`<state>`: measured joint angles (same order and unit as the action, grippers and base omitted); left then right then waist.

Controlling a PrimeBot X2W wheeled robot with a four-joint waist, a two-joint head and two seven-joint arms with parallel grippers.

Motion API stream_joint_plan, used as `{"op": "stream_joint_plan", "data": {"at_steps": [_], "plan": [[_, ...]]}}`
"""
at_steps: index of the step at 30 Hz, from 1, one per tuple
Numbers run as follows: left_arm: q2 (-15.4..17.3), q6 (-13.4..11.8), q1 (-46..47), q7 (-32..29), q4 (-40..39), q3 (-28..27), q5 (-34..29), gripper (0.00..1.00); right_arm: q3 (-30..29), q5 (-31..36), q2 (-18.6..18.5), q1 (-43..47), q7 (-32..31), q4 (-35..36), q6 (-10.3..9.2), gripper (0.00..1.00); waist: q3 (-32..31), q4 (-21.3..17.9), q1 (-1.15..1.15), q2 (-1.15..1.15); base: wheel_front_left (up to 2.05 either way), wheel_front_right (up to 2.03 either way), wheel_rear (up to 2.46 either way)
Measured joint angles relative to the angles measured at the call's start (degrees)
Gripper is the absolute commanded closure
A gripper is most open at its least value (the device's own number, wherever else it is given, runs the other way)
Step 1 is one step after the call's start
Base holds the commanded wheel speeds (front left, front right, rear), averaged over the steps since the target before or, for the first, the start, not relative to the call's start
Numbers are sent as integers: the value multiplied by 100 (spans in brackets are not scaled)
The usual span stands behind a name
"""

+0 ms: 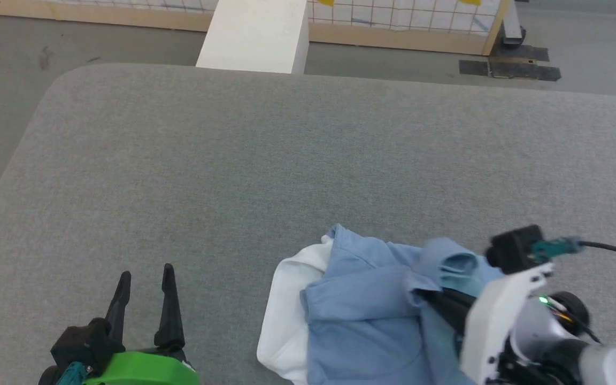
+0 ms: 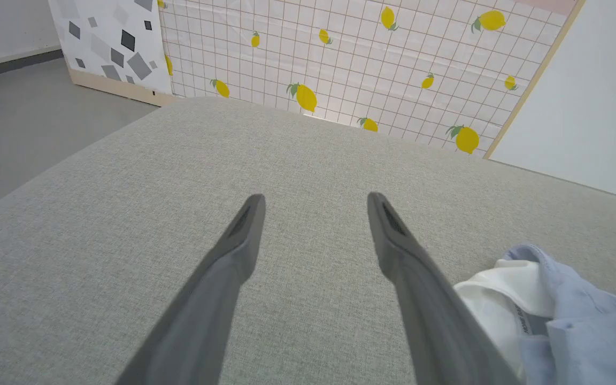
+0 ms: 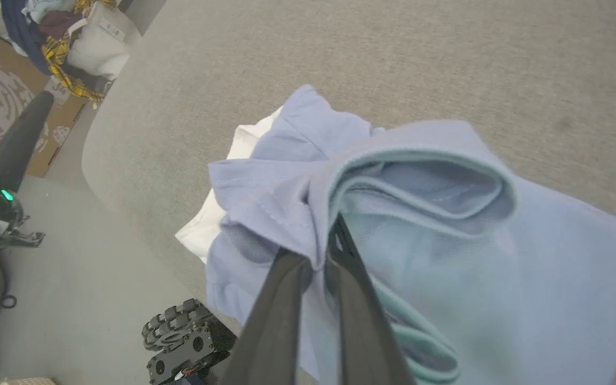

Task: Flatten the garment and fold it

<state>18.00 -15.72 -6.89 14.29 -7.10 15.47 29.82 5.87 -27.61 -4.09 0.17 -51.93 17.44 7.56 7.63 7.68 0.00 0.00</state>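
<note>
One fold of the shirt [image 1: 361, 310] sat pinched in the nearly shut right claw [image 3: 323, 251], with the rest bunched around its tips on the table [image 1: 233, 160]. The left claw [image 1: 146, 271] stood wide and empty, the shirt near its right (white lining showing). The step would go best with a slow lift while the left claw takes a free edge to spread the cloth.

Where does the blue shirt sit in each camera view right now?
Head view: garment at the bottom edge, right of centre.
Left wrist view: garment in the lower right corner.
Right wrist view: garment across the middle and right, with the right gripper shut on a fold.
Shared landmark: the white lining peeking out at one edge of the garment.
</note>
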Motion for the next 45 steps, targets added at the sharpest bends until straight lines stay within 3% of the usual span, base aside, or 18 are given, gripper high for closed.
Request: {"op": "stream_joint_plan", "data": {"at_steps": [8, 20, 22, 23, 24, 32, 36, 39, 45], "plan": [[-67, 45, 60, 2, 79, 33, 1, 0, 927, 48, 99, -683, 299, -720, 0, 100, 87, 178, 0, 0, 0, 0, 0], [-215, 163, 191, 19, 316, 131, 1, 0, 2064, 21, 105, -1694, 1544, -2751, 0, 100, 164, 413, 0, 0, 0, 0, 0], [-229, 204, 235, 19, 374, 153, 1, 0, 2153, 18, 111, -1813, 1751, -3098, 0, 76, 152, 442, 0, 0, 0, 0, 0], [-238, 213, 261, 19, 411, 164, 1, 0, 2204, 29, 109, -1879, 1866, -3275, 0, 53, 142, 458, 0, 0, 0, 0, 0], [-254, 214, 289, 19, 456, 170, 2, 0, 2239, 27, 114, -1950, 1997, -3477, 1, 0, 125, 473, 0, 0, 0, 0, 0], [-288, 283, 316, 20, 616, 153, 52, 0, 2570, -433, 129, -2231, 2507, -3822, 1, 0, 32, 394, 0, 0, 0, 0, 0], [-281, 288, 307, 25, 602, 115, 52, 0, 2154, -343, 133, -2245, 2675, -3489, 1, 0, -16, 265, 0, 0, 0, 0, 0], [-268, 287, 282, 25, 533, 75, 51, 0, 1354, 135, 129, -2050, 2793, -3074, 1, 0, -53, 179, 0, 0, 0, 0, 0], [-188, 278, 253, 27, 399, 45, 42, 0, -287, 779, 32, -711, 2601, -1887, 0, 0, -40, 32, 0, 0, 0, 0, 0]]}}
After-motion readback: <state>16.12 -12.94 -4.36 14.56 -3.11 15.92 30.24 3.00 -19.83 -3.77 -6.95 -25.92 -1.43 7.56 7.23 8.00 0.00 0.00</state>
